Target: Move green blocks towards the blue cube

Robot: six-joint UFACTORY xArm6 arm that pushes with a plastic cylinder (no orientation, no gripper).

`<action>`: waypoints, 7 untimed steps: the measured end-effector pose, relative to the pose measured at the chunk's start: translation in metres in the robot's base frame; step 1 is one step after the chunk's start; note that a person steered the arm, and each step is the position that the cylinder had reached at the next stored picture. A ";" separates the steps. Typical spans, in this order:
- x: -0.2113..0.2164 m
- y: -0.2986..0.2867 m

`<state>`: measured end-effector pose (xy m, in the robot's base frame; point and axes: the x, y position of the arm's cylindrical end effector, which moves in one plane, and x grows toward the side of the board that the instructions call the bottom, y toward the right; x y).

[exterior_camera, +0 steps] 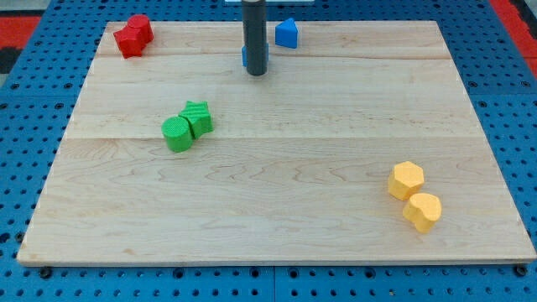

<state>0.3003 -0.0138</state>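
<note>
My tip [257, 73], no claw fitted, sits upper centre on the desk [336, 126]; best circle below-left of the touching green blocks [187, 127] and push toward the part-hidden blue cube [244, 55].

Blue pegboard [33, 75] beneath wooden board [294, 210]

Rod [255, 33] cut off by view's top, w/ a blue block [244, 56] mostly hidden behind it so shape can't be told, and the two red blocks [132, 35] press together, outlines hard to separate.
</note>
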 end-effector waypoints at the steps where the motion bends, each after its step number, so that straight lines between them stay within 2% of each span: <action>1: -0.008 0.013; 2: 0.070 0.050; 3: 0.151 -0.033; 4: 0.186 -0.076; 5: 0.184 -0.130; 6: 0.161 -0.146; 7: 0.148 -0.092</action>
<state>0.4488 -0.1056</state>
